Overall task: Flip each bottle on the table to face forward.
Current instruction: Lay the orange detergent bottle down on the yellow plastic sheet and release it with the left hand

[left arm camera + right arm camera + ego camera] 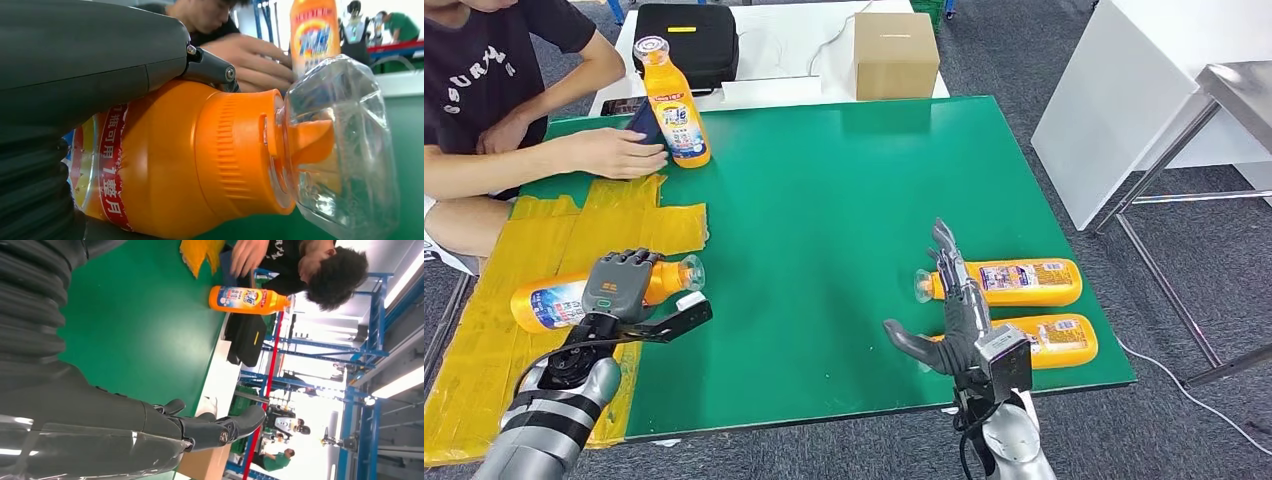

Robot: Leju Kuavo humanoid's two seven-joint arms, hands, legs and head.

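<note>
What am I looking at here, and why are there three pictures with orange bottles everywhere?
It is a humanoid robot seen through its own cameras. The wide picture looks down from its head at a green table; the other two come from cameras at its wrists. The left hand holds a bottle on its side above the table. The right hand is open beside two lying bottles, the farther and the nearer. A fourth bottle stands upright by a seated person's hand.

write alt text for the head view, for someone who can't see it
The robot's left hand holds an orange bottle above yellow tape at the green table's left edge, while its open right hand hovers beside two more lying bottles. A seated person's hand is near an upright bottle.
</note>
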